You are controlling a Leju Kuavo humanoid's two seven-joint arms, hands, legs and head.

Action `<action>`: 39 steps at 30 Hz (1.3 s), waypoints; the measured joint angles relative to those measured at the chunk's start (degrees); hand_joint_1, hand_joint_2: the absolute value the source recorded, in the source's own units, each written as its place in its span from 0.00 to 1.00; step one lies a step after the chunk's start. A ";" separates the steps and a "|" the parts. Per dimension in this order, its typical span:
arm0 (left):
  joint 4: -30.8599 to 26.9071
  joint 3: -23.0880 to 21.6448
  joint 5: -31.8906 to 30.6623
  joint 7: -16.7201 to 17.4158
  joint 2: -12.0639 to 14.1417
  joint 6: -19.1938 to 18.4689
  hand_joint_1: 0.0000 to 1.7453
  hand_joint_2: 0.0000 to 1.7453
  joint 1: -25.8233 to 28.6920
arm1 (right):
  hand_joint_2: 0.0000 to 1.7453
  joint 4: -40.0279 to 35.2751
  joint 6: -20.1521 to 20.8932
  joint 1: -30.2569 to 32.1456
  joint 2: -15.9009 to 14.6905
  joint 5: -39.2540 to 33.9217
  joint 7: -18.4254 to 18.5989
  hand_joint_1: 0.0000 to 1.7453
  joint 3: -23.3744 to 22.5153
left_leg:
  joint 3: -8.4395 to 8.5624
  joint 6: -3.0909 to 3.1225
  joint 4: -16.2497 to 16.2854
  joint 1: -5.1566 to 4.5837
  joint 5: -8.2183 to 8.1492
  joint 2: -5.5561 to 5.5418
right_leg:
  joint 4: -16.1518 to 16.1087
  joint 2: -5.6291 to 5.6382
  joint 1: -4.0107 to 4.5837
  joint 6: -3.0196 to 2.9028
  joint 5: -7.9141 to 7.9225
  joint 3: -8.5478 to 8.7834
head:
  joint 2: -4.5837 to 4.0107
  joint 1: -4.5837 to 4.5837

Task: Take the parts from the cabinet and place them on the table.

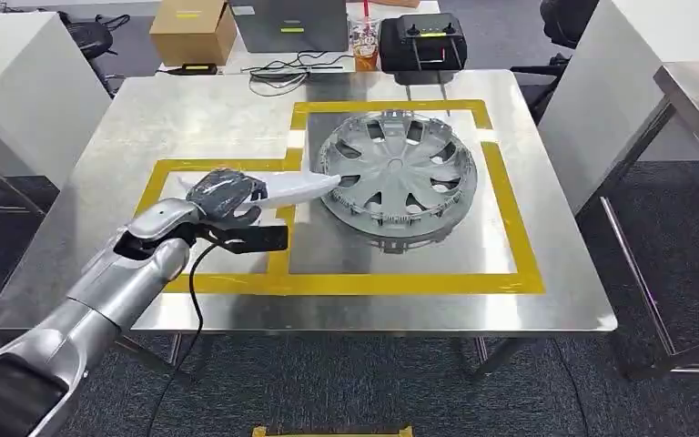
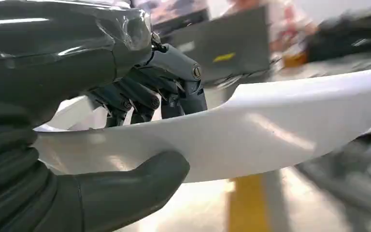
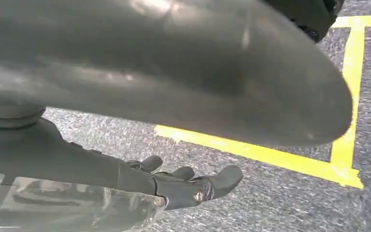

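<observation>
The left hand (image 1: 226, 196) grips a long white part (image 1: 298, 188) over the steel table (image 1: 109, 155), its tip reaching the rim of the silver hubcap (image 1: 397, 175) lying inside the yellow tape outline (image 1: 508, 218). The right hand (image 3: 174, 186) hangs above grey floor, holding nothing, fingers loosely extended.

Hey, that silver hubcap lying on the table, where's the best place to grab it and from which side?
Probably the outer rim of the hubcap. It lies roughly flat on the table, tilted slightly, so the near edge facing the robot looks easiest to pinch, coming from the front. The spoke openings offer a second hold. The left robot hand already holds a white part.
</observation>
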 joint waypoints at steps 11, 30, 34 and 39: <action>4.42 15.89 -7.16 2.01 1.44 1.36 0.88 1.00 3.97 | 0.00 1.14 -0.22 -0.78 -0.85 0.63 0.00 0.00 0.13 | 7.86 2.82 -15.61 -0.45 5.98 0.19 | 9.46 -0.19 0.40 0.79 -4.68 -4.77 | 0.00 0.30; 5.97 23.65 -6.72 -7.80 -0.44 1.66 0.00 1.00 8.67 | 0.00 2.45 -0.33 -1.77 -1.95 0.98 0.02 0.00 1.81 | -1.19 -0.43 2.86 0.15 -1.52 -0.06 | -0.16 -0.16 0.39 -0.46 -0.56 0.72 | 0.00 -0.07; 5.89 23.91 -6.37 -8.52 -0.31 1.45 0.00 1.00 7.99 | 0.00 2.64 -0.33 -2.16 -1.88 1.03 0.00 0.00 2.31 | 7.26 0.75 -14.03 -0.39 4.87 -0.03 | -0.13 -0.11 0.82 -0.13 -0.72 0.96 | 0.00 0.00; 5.69 24.04 -5.95 -8.65 -0.20 1.58 0.00 0.00 8.16 | 0.00 2.73 -0.31 -2.39 -1.88 1.01 0.00 0.00 2.58 | 8.11 2.31 -15.47 -0.06 5.80 0.02 | -0.31 -0.16 0.56 1.38 -0.74 0.53 | 0.00 0.00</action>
